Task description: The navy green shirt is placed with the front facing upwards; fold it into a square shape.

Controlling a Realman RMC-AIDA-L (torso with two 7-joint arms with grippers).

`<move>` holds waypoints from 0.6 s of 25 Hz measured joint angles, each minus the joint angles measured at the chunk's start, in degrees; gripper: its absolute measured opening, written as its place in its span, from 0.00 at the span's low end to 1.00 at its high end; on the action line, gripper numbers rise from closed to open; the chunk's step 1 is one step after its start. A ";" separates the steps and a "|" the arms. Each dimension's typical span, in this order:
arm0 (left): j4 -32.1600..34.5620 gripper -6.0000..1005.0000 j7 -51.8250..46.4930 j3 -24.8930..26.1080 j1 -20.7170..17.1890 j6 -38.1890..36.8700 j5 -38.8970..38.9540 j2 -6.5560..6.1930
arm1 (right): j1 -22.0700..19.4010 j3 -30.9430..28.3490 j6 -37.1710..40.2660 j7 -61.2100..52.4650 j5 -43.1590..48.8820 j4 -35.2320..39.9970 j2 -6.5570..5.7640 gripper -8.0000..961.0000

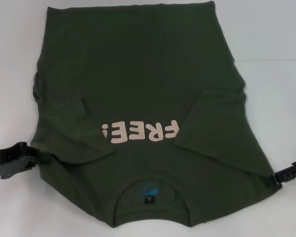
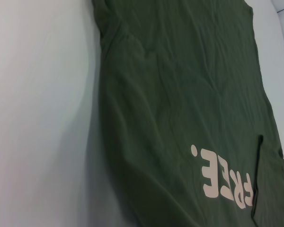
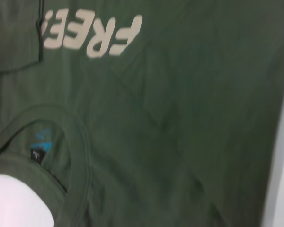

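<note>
The navy green shirt (image 1: 138,74) lies flat, front up, on the white table (image 1: 271,39). Its collar (image 1: 150,185) with the blue-marked label (image 1: 149,197) is nearest me. The pale pink "FREE!" print (image 1: 140,132) reads upside down. Both sleeves are folded in over the chest, the left one (image 1: 71,131) and the right one (image 1: 217,126). My left gripper (image 1: 33,155) is at the shirt's left shoulder edge. My right gripper (image 1: 276,178) is at the right shoulder corner. The shirt also fills the left wrist view (image 2: 180,94) and the right wrist view (image 3: 180,118).
Bare white table shows on both sides of the shirt and at the far right. A faint seam line crosses the table at the right (image 1: 271,60). No other objects are in view.
</note>
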State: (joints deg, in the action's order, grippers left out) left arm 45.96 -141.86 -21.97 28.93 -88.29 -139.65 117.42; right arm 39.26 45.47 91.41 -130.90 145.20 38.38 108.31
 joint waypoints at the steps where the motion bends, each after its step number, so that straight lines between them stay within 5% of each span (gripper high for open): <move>1: 0.00 0.05 0.00 0.00 0.00 0.05 0.00 0.00 | -0.01 0.30 -0.05 0.03 0.00 0.09 0.15 0.90; 15: 0.00 0.05 0.04 0.00 -0.37 0.14 -0.01 0.18 | -0.03 1.12 -1.67 -2.81 0.00 -0.31 0.68 0.89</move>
State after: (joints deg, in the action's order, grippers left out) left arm 45.97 -141.82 -21.97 28.56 -88.15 -139.66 117.59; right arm 39.23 46.59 89.74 -133.71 145.20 38.07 108.98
